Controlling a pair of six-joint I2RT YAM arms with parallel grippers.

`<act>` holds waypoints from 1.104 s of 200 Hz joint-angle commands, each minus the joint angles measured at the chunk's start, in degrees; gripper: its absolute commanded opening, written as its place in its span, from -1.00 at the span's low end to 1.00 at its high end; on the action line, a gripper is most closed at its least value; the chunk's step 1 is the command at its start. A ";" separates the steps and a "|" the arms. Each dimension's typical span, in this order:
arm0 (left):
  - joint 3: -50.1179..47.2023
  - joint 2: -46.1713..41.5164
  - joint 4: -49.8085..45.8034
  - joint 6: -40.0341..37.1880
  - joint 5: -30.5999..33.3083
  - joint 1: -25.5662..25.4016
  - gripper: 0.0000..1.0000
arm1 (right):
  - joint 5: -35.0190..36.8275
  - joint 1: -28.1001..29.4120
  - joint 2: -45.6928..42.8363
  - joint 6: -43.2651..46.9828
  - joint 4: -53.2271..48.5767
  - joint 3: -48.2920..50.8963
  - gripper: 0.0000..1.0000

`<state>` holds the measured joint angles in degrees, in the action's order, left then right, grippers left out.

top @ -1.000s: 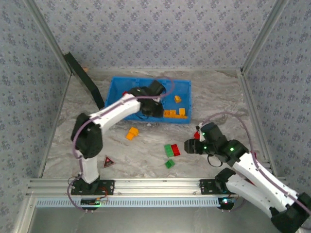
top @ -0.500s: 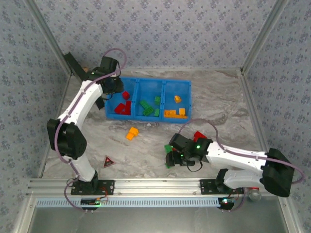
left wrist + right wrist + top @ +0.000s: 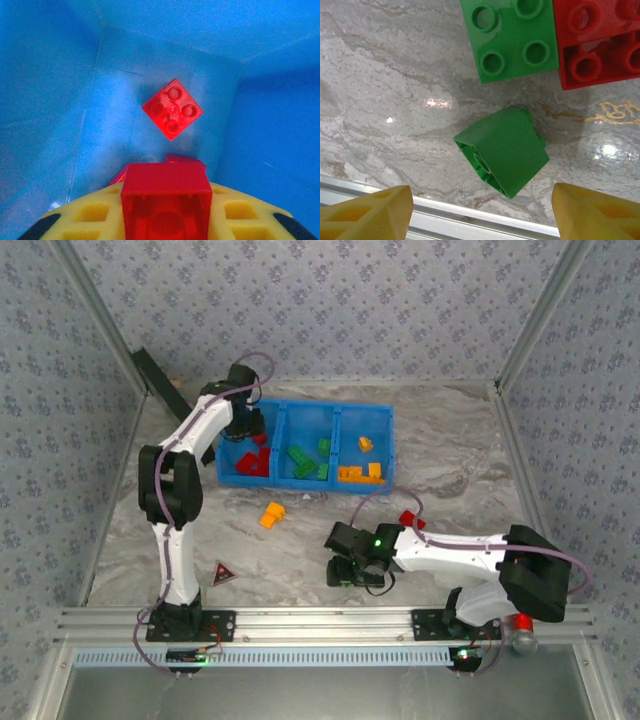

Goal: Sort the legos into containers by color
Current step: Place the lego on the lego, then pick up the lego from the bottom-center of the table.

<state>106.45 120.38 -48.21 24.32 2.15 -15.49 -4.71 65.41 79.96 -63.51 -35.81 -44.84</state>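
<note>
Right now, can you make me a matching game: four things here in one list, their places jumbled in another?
Things:
1. loose orange brick
2. tipped green brick
3. triangle
4. left claw

Places:
A. over the bin's left compartment, a red brick between its fingers
B. on the table under the right claw
C. on the table near the left arm's base
D. on the table just in front of the bin

Pairs: 1-D, 2-B, 3-C, 4-A.

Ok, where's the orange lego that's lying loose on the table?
In the top view, the orange lego lies on the table left of centre, just in front of the blue bin, between its near wall and the dark triangle.
</note>
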 commanded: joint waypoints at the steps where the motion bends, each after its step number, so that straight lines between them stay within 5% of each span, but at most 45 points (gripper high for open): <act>1: 2.18 0.31 -0.84 -0.34 -0.94 -0.10 -0.22 | 2.41 0.30 2.12 -0.33 -2.98 -1.83 0.43; 44: 2.27 -0.69 -1.27 -0.49 -1.18 -0.16 0.04 | 3.73 0.17 5.35 1.26 -4.18 -2.18 0.24; 100: -0.21 -7.26 -2.41 -1.71 -1.72 -0.52 0.11 | 5.60 -1.14 7.19 4.41 -1.97 -1.52 -0.16; 158: -12.90 -20.31 -1.84 -2.01 -3.26 -0.60 0.13 | 7.04 -2.19 6.70 9.06 -3.10 -1.34 -0.50; 221: -30.07 -38.71 -6.89 -2.60 -6.24 -2.96 0.17 | 10.86 -7.63 -4.46 24.20 -16.00 -13.06 -0.54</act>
<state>81.41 87.85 -51.03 22.31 -2.37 -16.91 2.33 61.01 77.95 -49.19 -45.50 -50.09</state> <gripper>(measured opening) 0.580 0.295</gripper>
